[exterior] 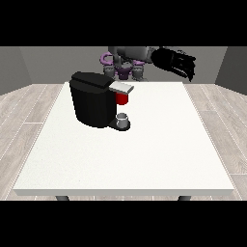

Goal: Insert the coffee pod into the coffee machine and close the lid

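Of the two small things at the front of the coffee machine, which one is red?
The upper one, tucked under the machine's silver lid. The lower one is a grey cup standing on the base.

No readable text or labels.

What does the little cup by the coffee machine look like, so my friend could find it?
Find the big white table, then the tall black coffee machine standing on its left part. On the machine's low black base, under the silver lid and the red part, sits the little cup. It is small, round and grey, the only pale thing down there.
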Robot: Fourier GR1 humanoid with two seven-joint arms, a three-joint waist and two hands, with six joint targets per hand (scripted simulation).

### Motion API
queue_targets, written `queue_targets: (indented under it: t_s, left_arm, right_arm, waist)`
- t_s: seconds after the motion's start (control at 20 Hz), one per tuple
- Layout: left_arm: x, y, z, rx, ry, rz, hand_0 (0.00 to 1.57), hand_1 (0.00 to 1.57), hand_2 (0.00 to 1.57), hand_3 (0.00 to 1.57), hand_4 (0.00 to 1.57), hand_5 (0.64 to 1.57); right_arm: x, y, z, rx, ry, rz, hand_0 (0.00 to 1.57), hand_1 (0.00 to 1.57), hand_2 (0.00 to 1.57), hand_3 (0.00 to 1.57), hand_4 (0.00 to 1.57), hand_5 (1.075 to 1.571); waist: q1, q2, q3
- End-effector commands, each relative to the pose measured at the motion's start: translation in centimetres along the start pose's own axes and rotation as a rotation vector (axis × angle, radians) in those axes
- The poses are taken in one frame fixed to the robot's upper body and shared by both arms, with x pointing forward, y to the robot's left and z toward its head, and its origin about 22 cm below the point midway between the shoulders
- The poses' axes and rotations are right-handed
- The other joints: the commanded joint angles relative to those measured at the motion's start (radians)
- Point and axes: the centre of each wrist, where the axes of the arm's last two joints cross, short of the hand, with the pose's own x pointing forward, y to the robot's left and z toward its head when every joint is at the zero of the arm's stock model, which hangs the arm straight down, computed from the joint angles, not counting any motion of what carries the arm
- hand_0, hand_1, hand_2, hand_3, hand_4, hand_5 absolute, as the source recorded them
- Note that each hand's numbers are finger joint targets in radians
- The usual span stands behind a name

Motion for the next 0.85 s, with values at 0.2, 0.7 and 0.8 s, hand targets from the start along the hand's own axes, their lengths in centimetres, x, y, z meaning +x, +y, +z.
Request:
queue_targets:
  t_s: [0.2, 0.7, 0.8]
  left_arm:
    - [1.2, -0.1, -1.0, -0.03, -0.019, 0.004, 0.0, 0.0, 0.0, 0.0, 0.27, 1.571]
    - [-4.6, -0.8, 4.7, 0.036, 0.177, 0.065, 0.0, 0.0, 0.0, 0.0, 0.25, 1.571]
    - [-4.4, -0.4, 4.1, 0.03, 0.186, 0.062, 0.0, 0.0, 0.0, 0.0, 0.27, 1.571]
  right_arm:
    - [1.3, -0.3, -0.7, -0.01, -0.053, -0.04, 0.0, 0.0, 0.0, 0.0, 0.0, 1.571]
    - [-4.8, 7.0, 3.5, 0.189, -0.066, -0.184, 0.0, 0.0, 0.0, 0.0, 0.19, 1.571]
    - [-8.2, 8.0, 5.8, 0.171, -0.057, -0.207, 0.0, 0.0, 0.0, 0.0, 0.26, 1.571]
  waist:
    - [0.019, 0.028, 0.0003]
    - [-0.117, -0.181, 0.0006]
    - [-0.111, -0.197, 0.0008]
